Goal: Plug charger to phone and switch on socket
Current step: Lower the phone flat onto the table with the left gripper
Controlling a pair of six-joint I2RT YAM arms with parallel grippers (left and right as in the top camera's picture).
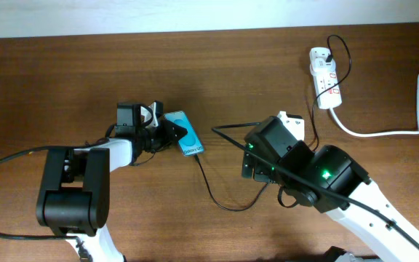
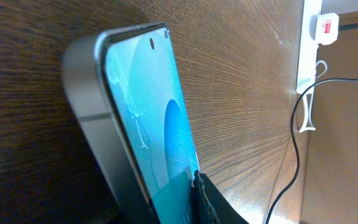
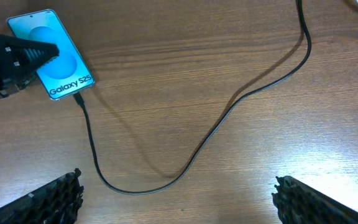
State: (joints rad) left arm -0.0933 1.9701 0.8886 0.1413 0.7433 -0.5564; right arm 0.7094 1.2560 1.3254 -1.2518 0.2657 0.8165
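Dark wood table point(image 1: 49, 73) is carrying everything. The left gripper point(image 1: 167, 133) is clamping the phone point(image 3: 67, 71) just off centre toward nine o'clock, and the charger point(image 3: 216, 134) tip is apparently sitting in the phone's short edge. The right gripper point(image 3: 178, 190) is hanging spread and empty near four o'clock. Judging by this, the socket point(image 1: 324, 80) at two o'clock is waiting next, calling for a square press on its red switch point(image 2: 327, 26) without dragging the cable.

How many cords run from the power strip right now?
2: the black charger cable looping to the phone, and the thick white cord trailing toward the table's right edge. None looks hidden.
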